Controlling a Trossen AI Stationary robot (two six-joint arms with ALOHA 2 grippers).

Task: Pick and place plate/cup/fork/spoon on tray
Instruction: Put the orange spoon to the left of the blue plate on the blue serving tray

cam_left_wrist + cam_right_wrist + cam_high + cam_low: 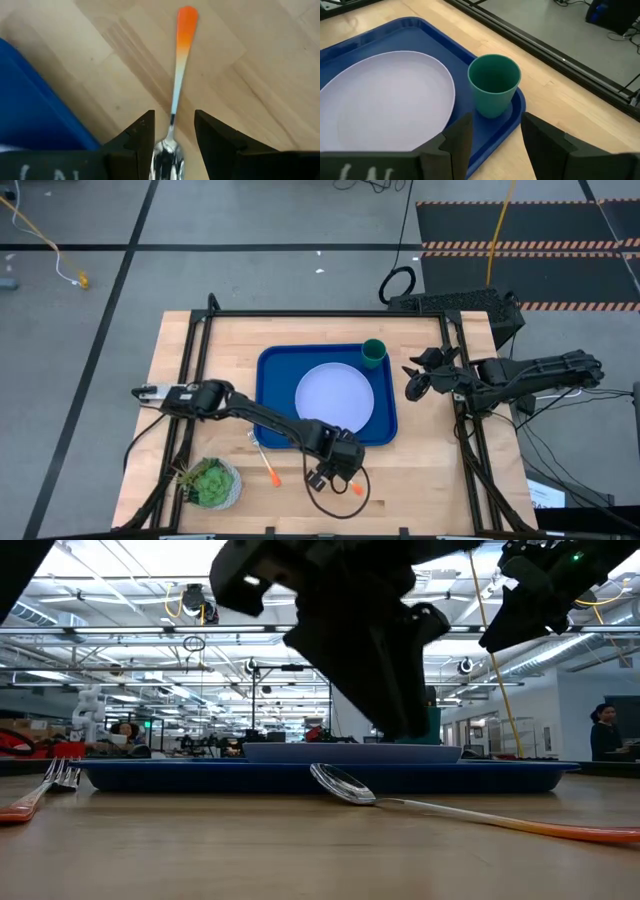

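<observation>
The spoon (175,85), silver with an orange handle end, lies flat on the wooden table just near the blue tray (272,380). My left gripper (174,117) points down over it, open. Its fingers stand on either side of the spoon's neck and bowl (167,152), a little above the table. The pale plate (334,398) lies on the tray, and the green cup (494,85) stands upright in the tray's far right corner. The fork (262,457) lies on the table left of the spoon. My right gripper (496,120) hangs open above the table right of the tray.
A small white pot with a green plant (210,483) stands at the table's near left corner. A black frame (300,313) runs along the table's far and side edges. In the low view a person (605,730) stands far off in the room.
</observation>
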